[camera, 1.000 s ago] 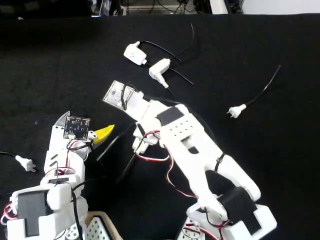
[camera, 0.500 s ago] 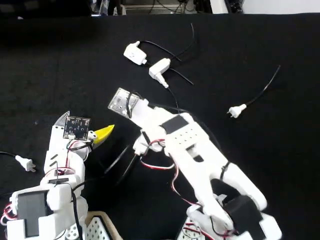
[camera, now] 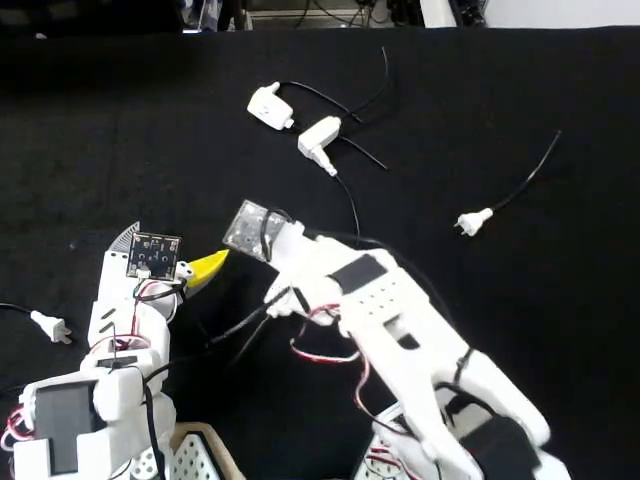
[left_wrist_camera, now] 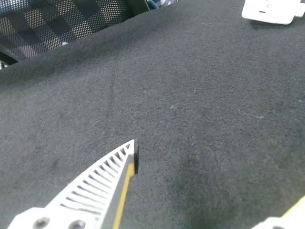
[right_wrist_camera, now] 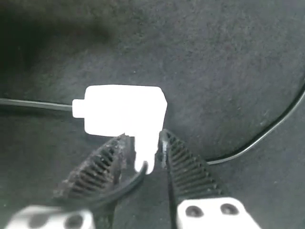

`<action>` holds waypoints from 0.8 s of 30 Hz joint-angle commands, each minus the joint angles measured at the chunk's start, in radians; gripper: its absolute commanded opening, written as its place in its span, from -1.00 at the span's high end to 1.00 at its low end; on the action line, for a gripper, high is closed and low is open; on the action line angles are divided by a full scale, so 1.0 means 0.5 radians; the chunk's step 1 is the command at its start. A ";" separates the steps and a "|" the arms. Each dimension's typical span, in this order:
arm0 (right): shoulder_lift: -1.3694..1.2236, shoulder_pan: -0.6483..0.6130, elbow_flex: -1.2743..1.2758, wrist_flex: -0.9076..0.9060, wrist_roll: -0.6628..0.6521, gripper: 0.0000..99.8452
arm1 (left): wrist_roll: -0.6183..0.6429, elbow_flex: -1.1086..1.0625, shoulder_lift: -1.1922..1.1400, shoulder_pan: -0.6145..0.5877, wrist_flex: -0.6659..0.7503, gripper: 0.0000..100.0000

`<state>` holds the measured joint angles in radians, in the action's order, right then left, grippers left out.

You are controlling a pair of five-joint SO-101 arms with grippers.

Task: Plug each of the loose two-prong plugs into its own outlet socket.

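Plug (right_wrist_camera: 125, 110) and right gripper (right_wrist_camera: 144, 145) farther back

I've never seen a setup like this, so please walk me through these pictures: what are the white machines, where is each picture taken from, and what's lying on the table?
These are two small robot arms at a black table: the left arm and the right arm. The wide picture comes from a fixed camera looking down. The other two come from a camera on each arm's wrist, looking along its tool, a two-fingered pincer. The left tool is open over bare cloth. The right tool is shut on a white plug with a black cord. Near the far edge lie two white sockets with cords. Two more plugs lie loose: the right plug and the left plug.
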<state>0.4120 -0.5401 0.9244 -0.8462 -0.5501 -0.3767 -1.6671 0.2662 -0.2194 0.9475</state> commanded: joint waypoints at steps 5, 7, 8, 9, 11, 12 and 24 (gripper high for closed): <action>-0.477 -0.003 -0.299 -0.021 0.052 0.98 | -0.006 -0.038 0.043 0.005 -0.012 -0.04; -0.551 0.006 -0.394 -0.028 0.095 0.98 | -0.006 -0.038 0.043 0.005 -0.012 -0.04; -0.572 0.012 -0.440 -0.049 0.095 0.98 | -0.006 -0.038 0.043 0.005 -0.012 -0.04; -0.591 0.012 -0.493 -0.086 0.101 0.98 | -0.006 -0.038 0.043 0.005 -0.012 -0.04; -0.624 0.009 -0.594 -0.187 0.107 0.98 | -0.006 -0.038 0.043 0.005 -0.012 -0.04; -0.631 0.009 -0.631 -0.221 0.107 0.98 | -0.006 -0.038 0.043 0.005 -0.012 -0.04; -0.615 0.006 -0.671 -0.411 0.092 0.67 | -0.006 -0.038 0.043 0.005 -0.012 -0.04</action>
<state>0.0959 -0.5432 0.6283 -1.0426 -0.5071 -0.3767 -1.6671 0.2662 -0.2194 0.9475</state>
